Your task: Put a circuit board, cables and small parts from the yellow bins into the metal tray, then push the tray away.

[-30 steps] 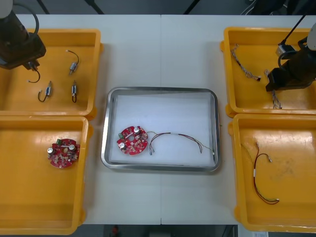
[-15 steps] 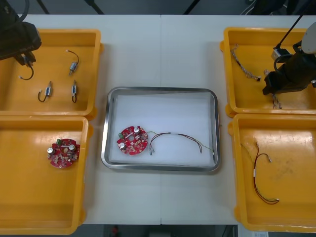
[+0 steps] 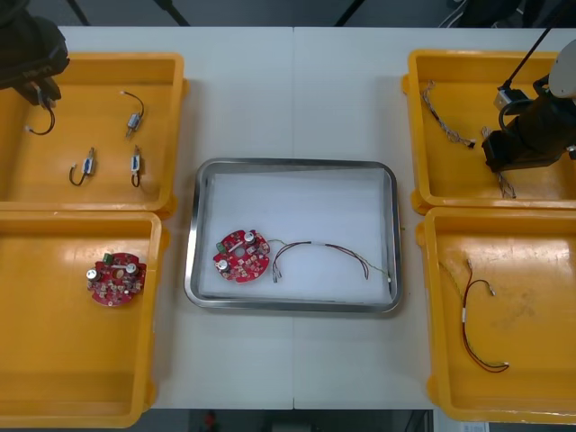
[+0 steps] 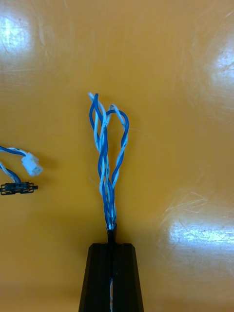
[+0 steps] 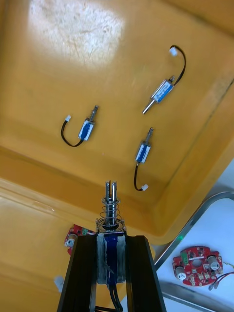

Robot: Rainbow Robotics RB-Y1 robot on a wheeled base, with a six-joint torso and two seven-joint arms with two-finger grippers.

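Gripping a small metal part (image 5: 111, 214), the left claw (image 5: 111, 240) hangs above a yellow bin (image 5: 53, 63). The right claw (image 4: 111, 248) pinches a blue and white cable (image 4: 107, 156)

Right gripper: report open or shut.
Shut on the twisted blue and white cable: the right gripper pinches its middle between nearly touching fingers.

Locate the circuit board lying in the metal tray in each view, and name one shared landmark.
Front view: the circuit board lies in the metal tray's near-left part.
Left wrist view: it lies on the tray's white floor, beside the left tool, shut on a small metal part.
Right wrist view: faces a yellow bin's floor and the right tool's blue and white cable.
Shared landmark: the tray's shiny rim.
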